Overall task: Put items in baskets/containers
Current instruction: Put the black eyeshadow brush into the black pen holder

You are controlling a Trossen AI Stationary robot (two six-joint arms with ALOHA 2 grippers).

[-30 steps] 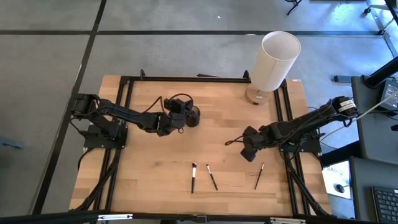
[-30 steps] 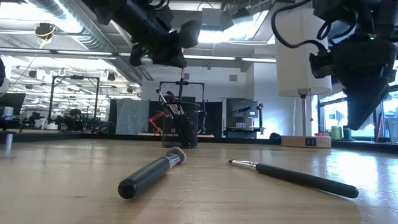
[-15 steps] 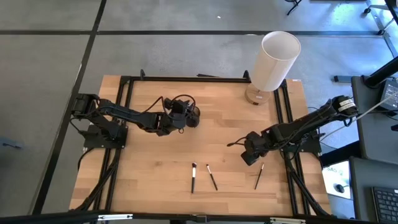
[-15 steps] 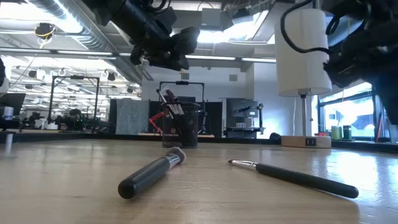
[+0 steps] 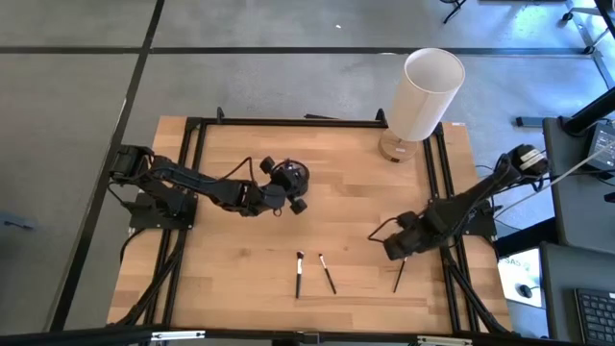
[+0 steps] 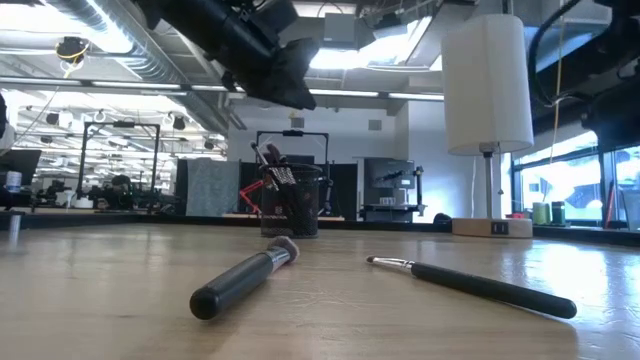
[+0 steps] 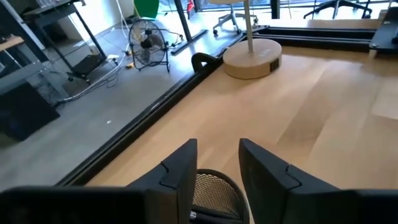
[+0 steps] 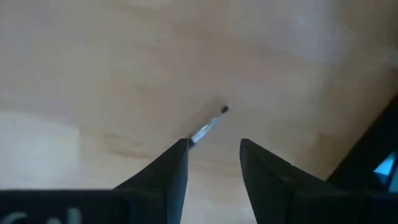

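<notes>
The black mesh cup (image 5: pixel 294 176) (image 6: pixel 290 203) stands on its base at the table's middle left, with several brushes standing in it. My left gripper (image 7: pixel 217 167) (image 5: pixel 286 192) hangs open just above the cup's rim (image 7: pixel 211 186) and holds nothing. Three brushes lie flat near the front edge: a thick one (image 5: pixel 299 274) (image 6: pixel 245 278), a thin one (image 5: pixel 328 274) (image 6: pixel 470 285) and a third (image 5: pixel 399 275) at the right. My right gripper (image 5: pixel 397 251) (image 8: pixel 213 155) is open above the third brush, whose tip end (image 8: pixel 208 127) shows between the fingers, untouched.
A tall white cylinder lamp (image 5: pixel 423 91) stands on its round wooden base (image 7: pixel 252 59) at the far right corner. A black frame (image 5: pixel 288 122) runs round the table's edges. Bare wood lies between the cup and the loose brushes.
My right gripper has gone toward the table's near right, ending over the rightmost brush, and has left the low view. My left gripper has shifted slightly above the cup. The cup and the loose brushes have kept their places.
</notes>
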